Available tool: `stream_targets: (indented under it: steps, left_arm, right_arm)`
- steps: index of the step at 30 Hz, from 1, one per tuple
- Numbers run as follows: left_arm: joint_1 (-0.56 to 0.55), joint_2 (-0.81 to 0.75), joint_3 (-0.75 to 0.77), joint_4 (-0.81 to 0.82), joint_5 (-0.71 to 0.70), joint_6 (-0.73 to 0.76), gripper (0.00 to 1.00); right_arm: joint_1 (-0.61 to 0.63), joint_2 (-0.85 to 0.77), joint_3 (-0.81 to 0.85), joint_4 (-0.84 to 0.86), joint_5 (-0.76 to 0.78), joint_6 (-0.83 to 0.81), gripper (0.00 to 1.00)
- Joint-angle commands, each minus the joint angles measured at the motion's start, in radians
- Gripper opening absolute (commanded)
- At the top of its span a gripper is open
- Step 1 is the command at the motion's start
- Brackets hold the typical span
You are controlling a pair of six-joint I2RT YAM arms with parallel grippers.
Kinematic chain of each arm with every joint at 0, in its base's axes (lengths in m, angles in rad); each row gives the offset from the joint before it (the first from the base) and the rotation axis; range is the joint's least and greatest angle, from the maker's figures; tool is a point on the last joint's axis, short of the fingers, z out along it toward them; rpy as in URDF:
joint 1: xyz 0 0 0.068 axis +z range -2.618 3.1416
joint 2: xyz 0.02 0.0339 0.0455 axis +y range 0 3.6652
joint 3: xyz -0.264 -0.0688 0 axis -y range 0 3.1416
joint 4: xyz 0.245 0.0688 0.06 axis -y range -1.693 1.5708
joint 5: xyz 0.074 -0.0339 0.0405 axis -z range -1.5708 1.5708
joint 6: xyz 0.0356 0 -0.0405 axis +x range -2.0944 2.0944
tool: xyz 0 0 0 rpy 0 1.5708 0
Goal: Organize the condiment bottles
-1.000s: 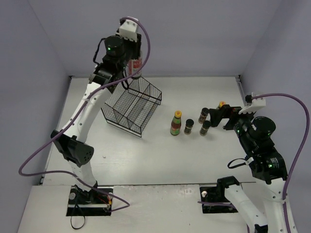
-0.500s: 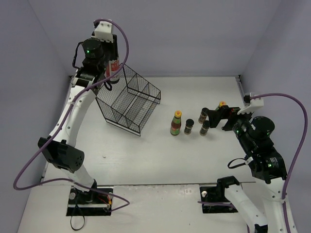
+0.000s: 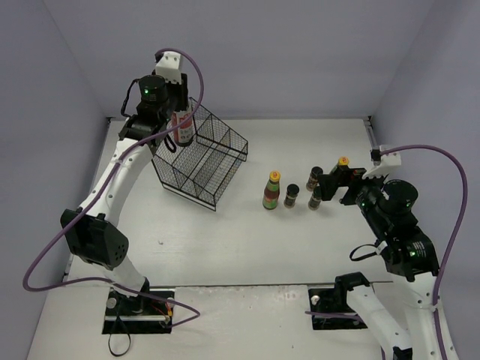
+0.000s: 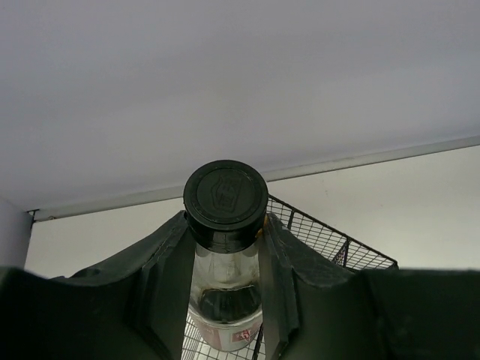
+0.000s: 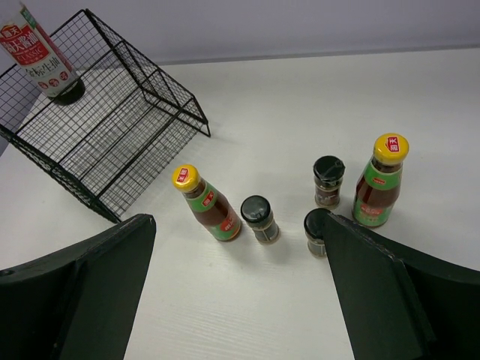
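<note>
One tall bottle (image 4: 225,196): pinched by left tool (image 4: 225,292), at basket (image 3: 196,178) far-left corner.
Right tool (image 3: 328,182): spread (nothing held).
Compartment (image 5: 112,112): lower upright, release only once seated.

Reaching high with left end effector (image 4: 225,236) clamped on the tall bottle (image 4: 225,196) — holding right end effector (image 5: 236,225) high too, agape.

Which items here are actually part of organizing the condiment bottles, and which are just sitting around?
Job:
- tall clear bottle, black cap, red label, held in the left gripper
- two yellow-capped bottles
- three short black-capped jars

Not a bottle:
- black wire basket, probably where they go rather than clutter
</note>
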Motion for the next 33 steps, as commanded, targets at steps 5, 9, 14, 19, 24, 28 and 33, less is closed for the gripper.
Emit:
stream_targets:
  steps: [5,9,14,19,24,28,33]
  left_arm:
    - [0.018,-0.104,-0.035,0.247,0.003,-0.026,0.00]
    - [0.037,-0.113,-0.118,0.319,0.009,-0.062,0.00]
    - [0.049,-0.119,-0.201,0.406,0.026,-0.086,0.00]
    - [0.064,-0.136,-0.299,0.500,0.035,-0.109,0.05]
    - [0.080,-0.151,-0.374,0.569,0.038,-0.140,0.08]
    - [0.081,-0.166,-0.436,0.609,0.063,-0.146,0.16]
    - [0.081,-0.182,-0.480,0.617,0.084,-0.139,0.35]
  right_arm:
    - [0.005,-0.008,-0.017,0.066,-0.025,0.019,1.00]
    - [0.005,-0.011,-0.025,0.064,-0.028,0.024,1.00]
    - [0.005,-0.014,-0.040,0.066,-0.031,0.027,1.00]
    - [0.005,-0.020,-0.058,0.069,-0.036,0.032,1.00]
    - [0.005,-0.022,-0.075,0.072,-0.042,0.035,1.00]
    - [0.005,-0.023,-0.083,0.075,-0.048,0.038,1.00]
    - [0.003,-0.023,-0.089,0.077,-0.052,0.035,1.00]
